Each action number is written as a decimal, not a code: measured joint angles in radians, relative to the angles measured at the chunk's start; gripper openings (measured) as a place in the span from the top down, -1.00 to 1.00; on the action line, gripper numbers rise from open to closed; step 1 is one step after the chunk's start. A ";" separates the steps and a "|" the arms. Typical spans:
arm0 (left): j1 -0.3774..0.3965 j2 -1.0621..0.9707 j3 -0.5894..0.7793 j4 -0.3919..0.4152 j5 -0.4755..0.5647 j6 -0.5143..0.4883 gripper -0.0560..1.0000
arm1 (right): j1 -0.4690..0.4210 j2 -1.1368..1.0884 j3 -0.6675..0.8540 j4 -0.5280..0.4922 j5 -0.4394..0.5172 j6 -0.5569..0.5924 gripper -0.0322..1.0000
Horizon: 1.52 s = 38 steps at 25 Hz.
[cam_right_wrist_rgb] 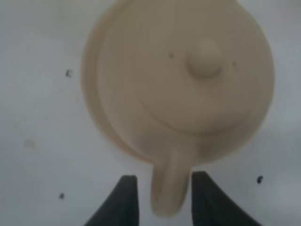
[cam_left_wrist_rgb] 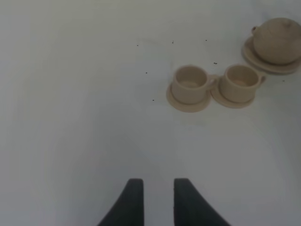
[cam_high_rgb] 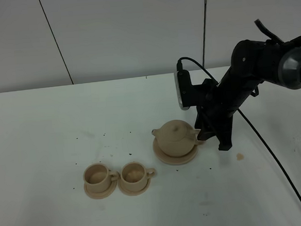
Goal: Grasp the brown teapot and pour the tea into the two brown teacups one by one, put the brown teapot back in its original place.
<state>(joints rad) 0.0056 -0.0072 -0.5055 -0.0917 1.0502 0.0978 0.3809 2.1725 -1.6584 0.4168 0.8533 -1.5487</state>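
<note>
White table (cam_high_rgb: pixel 39 141) bears lidded teapot (cam_high_rgb: pixel 176 138) on saucer (cam_high_rgb: pixel 166 157); teacups (cam_high_rgb: pixel 98 175) nearby.

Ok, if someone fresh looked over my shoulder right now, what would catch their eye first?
The black right gripper stands out first: its open fingers straddle the loop handle of the squat beige-tan ceramic teapot, which sits on its wide round saucer right of centre. Front left of it, two small beige-tan ceramic teacups stand side by side on their little saucers.
</note>
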 joint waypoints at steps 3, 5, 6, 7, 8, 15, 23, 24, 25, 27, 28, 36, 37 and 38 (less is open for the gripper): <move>0.000 0.000 0.000 0.000 0.000 0.000 0.46 | 0.005 0.000 0.000 0.000 -0.001 0.003 0.42; 0.000 0.000 0.000 0.000 0.000 0.000 0.46 | 0.005 0.000 0.000 0.000 -0.001 0.003 0.42; 0.000 0.000 0.000 0.000 0.000 0.000 0.46 | 0.005 0.000 0.000 0.000 -0.001 0.003 0.42; 0.000 0.000 0.000 0.000 0.000 0.000 0.46 | 0.005 0.000 0.000 0.000 -0.001 0.003 0.42; 0.000 0.000 0.000 0.000 0.000 0.000 0.46 | 0.005 0.000 0.000 0.000 -0.001 0.003 0.42; 0.000 0.000 0.000 0.000 0.000 0.000 0.46 | 0.014 0.000 0.000 0.005 -0.013 0.002 0.42; 0.000 0.000 0.000 0.000 0.000 0.000 0.46 | 0.015 0.000 0.000 0.021 -0.017 -0.013 0.42; 0.000 0.000 0.000 0.000 0.000 0.000 0.46 | 0.015 0.000 0.000 0.021 -0.018 -0.013 0.42; 0.000 0.000 0.000 0.000 0.000 0.000 0.46 | 0.015 0.000 0.000 0.022 -0.019 -0.014 0.42; 0.000 0.000 0.000 0.000 0.000 0.000 0.46 | 0.015 0.001 0.000 0.024 -0.019 -0.015 0.42; 0.000 0.000 0.000 0.000 0.000 0.000 0.46 | 0.015 0.001 0.000 0.025 -0.019 -0.016 0.42; 0.000 0.000 0.000 0.000 0.000 0.000 0.46 | 0.015 0.002 0.000 0.039 -0.020 -0.025 0.42; 0.000 0.000 0.000 0.000 0.000 0.000 0.46 | 0.015 0.002 0.000 0.041 -0.019 -0.027 0.42; 0.000 0.000 0.000 0.000 0.000 0.000 0.46 | 0.015 0.002 0.000 0.042 -0.020 -0.027 0.42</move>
<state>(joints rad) 0.0056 -0.0072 -0.5055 -0.0917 1.0502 0.0978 0.3955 2.1744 -1.6584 0.4589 0.8335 -1.5762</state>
